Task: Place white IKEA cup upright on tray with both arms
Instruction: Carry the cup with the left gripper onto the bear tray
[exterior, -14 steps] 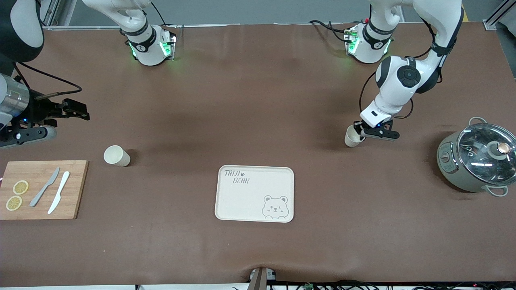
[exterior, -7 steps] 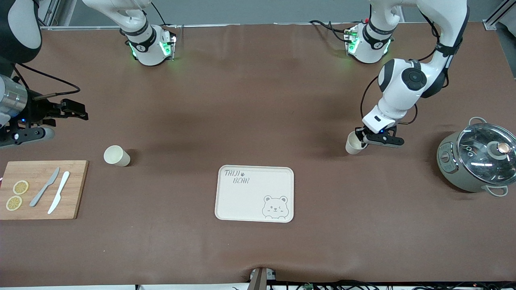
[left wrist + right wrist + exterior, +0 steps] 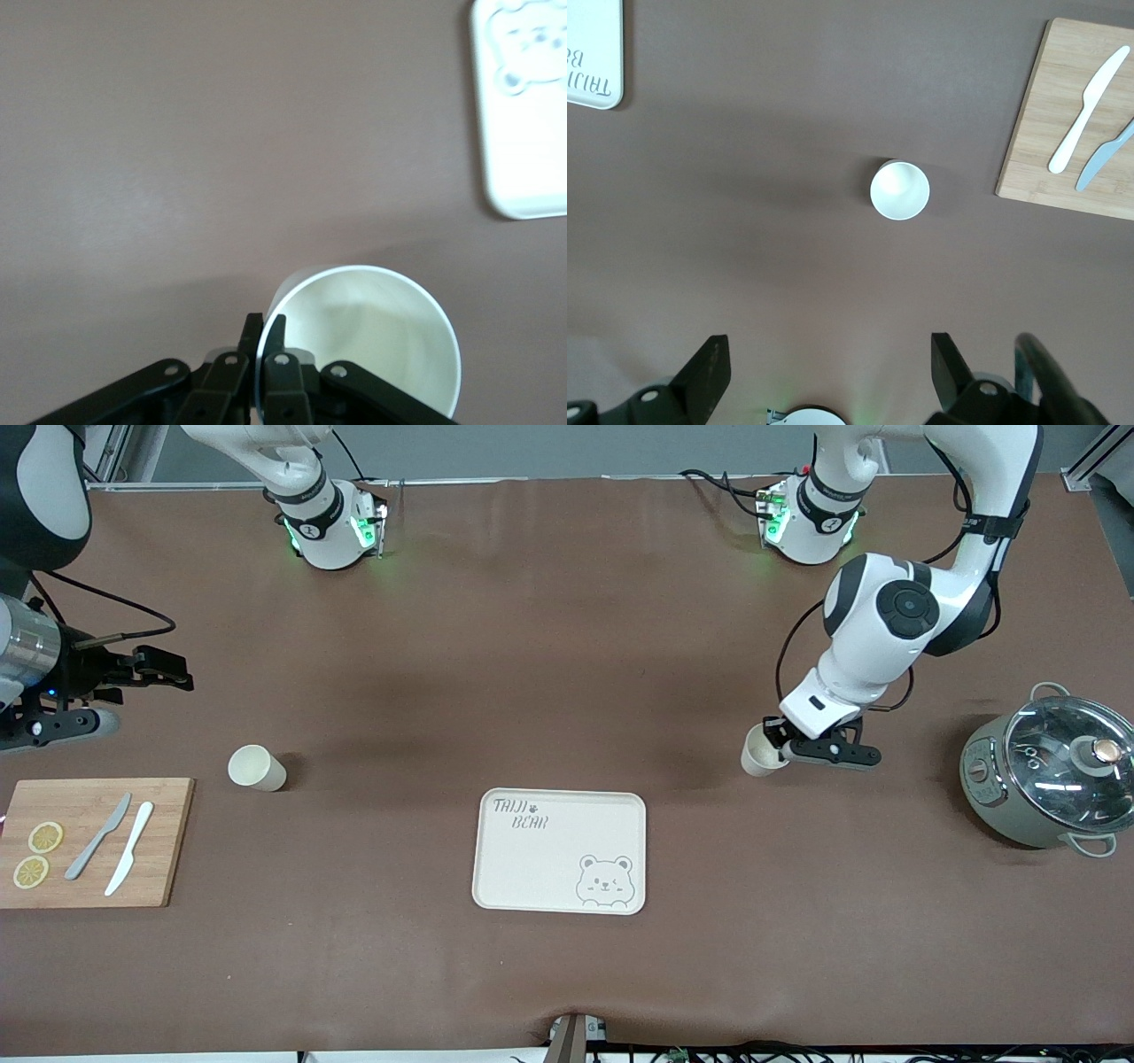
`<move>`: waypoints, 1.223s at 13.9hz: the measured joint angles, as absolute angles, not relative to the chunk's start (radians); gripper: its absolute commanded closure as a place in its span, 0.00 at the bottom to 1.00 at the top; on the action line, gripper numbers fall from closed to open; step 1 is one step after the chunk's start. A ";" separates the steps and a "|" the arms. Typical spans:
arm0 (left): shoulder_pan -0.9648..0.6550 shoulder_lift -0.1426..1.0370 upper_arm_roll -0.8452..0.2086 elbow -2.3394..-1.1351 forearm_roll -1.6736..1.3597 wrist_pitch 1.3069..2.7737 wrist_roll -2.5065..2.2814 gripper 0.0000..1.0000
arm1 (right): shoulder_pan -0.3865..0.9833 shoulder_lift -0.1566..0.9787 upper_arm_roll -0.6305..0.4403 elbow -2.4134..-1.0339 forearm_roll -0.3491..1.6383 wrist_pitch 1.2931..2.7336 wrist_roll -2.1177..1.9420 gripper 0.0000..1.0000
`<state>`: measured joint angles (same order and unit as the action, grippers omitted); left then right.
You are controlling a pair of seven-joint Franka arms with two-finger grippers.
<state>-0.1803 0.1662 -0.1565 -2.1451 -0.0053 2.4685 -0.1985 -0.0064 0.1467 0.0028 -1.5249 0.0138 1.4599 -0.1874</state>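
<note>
A: Since the tray [image 3: 560,851] lies nearest the camera-side edge of the table [image 3: 567,974], midway along it and bare, where should the carried cup go?

B: Onto open tray surface, clear of the rim. The left claw [image 3: 780,748] is clenched on the wall of one white cup [image 3: 760,751], one finger inside the mouth, holding it over the table toward the left arm's end, not yet over the tray.

A: And the way to do it well?

B: Probably keep the mouth upward, travel level, lower until the base sits flat, then release.

A: The second cup [image 3: 256,768]?

B: It stands upright by the cutting board [image 3: 93,841], toward the right arm's end. The right claw [image 3: 824,367] hangs above it, spread wide and empty, waiting.
</note>
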 measured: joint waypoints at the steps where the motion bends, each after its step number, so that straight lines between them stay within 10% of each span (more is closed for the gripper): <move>1: -0.198 0.186 -0.157 -2.100 -0.005 2.440 -0.221 1.00 | -0.006 0.149 0.003 -1.529 0.014 1.460 -0.187 0.00; 17: -0.425 0.637 -0.130 -1.483 0.027 2.214 -0.472 1.00 | -0.021 0.182 -0.001 -1.584 0.014 1.501 -0.187 0.00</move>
